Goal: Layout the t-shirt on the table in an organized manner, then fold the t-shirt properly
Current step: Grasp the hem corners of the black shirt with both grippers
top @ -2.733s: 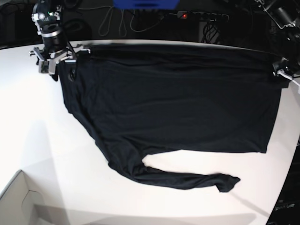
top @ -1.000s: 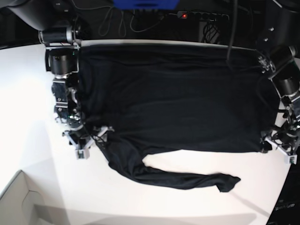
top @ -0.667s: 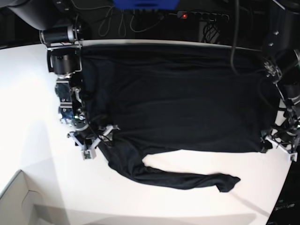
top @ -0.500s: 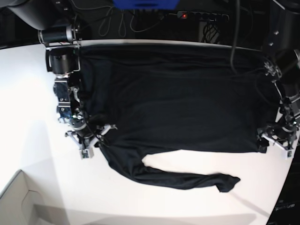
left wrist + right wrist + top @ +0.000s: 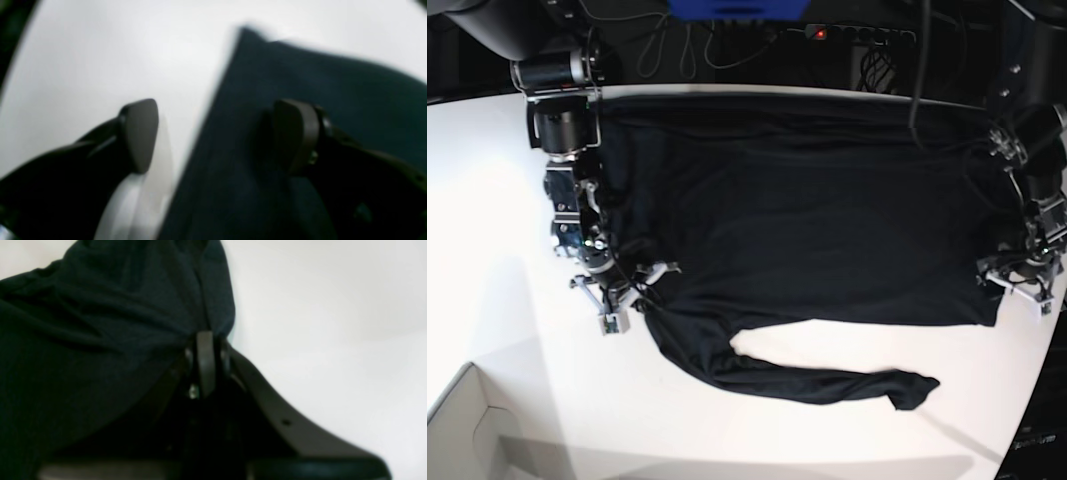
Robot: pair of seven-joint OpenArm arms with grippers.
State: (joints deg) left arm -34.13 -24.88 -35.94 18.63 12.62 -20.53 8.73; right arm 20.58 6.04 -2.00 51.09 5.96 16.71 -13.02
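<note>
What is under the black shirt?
The white table shows all around the shirt, which lies flat on it. Anything beneath the cloth is covered.

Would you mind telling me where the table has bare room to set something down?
The table is bare on the outer side of the right claw, and along the near edge below the t-shirt sleeve, between the cardboard box corner and the sleeve's cuff. It is crowded at the far edge and by the left claw.
</note>
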